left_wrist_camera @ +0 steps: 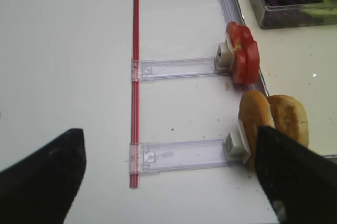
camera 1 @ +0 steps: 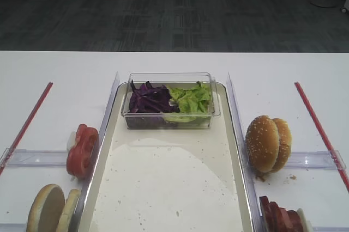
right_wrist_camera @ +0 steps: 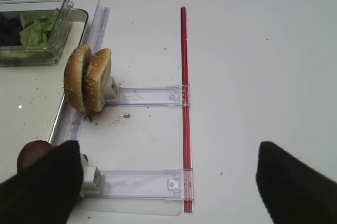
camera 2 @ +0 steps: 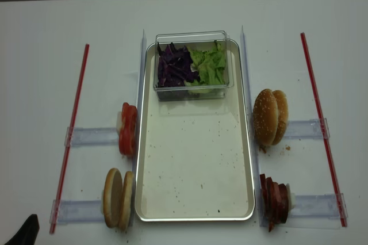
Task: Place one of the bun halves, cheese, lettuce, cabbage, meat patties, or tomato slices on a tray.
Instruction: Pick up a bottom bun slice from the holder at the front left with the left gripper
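Presently, no ingredient is seen to have been placed on the tray [camera 2: 195, 164]; its speckled surface carries only the clear plastic box [camera 2: 192, 64] at its far end, so the task is judged to be at its start, with selection, grasp, transfer and release all left to be done. One box is counted, holding one heap of purple cabbage [camera 2: 175, 68] on its left side and one heap of green lettuce [camera 2: 210, 67] on its right. Two thin bun halves [camera 2: 118, 199] stand on edge just beside the tray's near left corner. One row of tomato slices [camera 2: 127, 129] stands beside the left rim; the slices cannot be counted reliably. Two sesame-seeded bun pieces [camera 2: 270, 117] stand on edge beside the right rim, and one row of meat patties [camera 2: 276, 199], roughly four, stands at the near right corner. No cheese is visible. Four clear holder rails and two red strips lie on the table [camera 2: 46, 84]. The left tool [left_wrist_camera: 168, 182] is spread wide and holds nothing, hovering near the bun halves. The right tool [right_wrist_camera: 168, 182] is likewise spread wide and empty, close to the patties.
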